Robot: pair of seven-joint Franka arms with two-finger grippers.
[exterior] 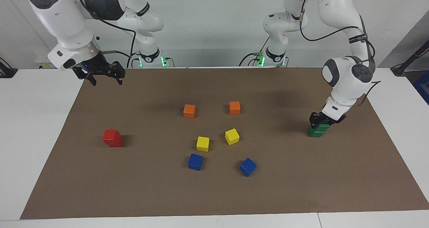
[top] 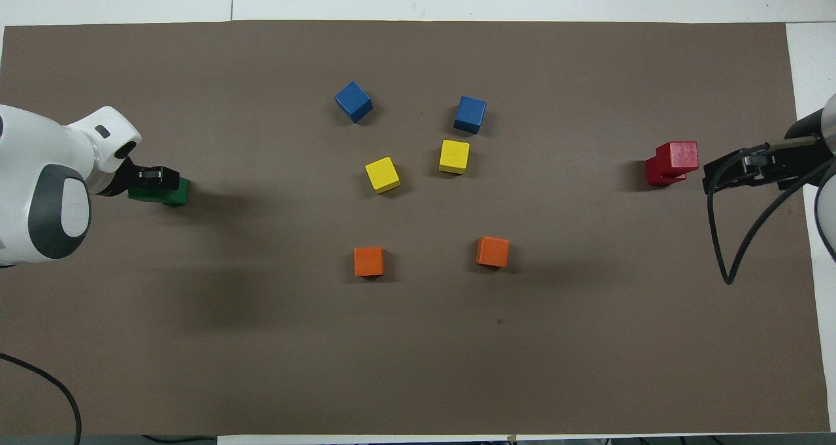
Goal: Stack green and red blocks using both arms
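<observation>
Two-arm block stacking. At the right of the facing view, the left hand (exterior: 320, 120) is letting go of the upper green block (exterior: 322, 125), which sits on the lower green block (exterior: 314, 132). At upper left, the right hand (exterior: 104, 77) hangs with fingers spread, holding nothing, above the brown mat (exterior: 134, 194). The red stack (exterior: 112, 138) stands at centre left on the desk (exterior: 30, 121).

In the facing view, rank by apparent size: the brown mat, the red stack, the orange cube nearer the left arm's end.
1. Brown mat, by far the largest.
2. Red stack, two cubes.
3. Orange cube, a single cube and higher in the view, so it looks smallest.
</observation>
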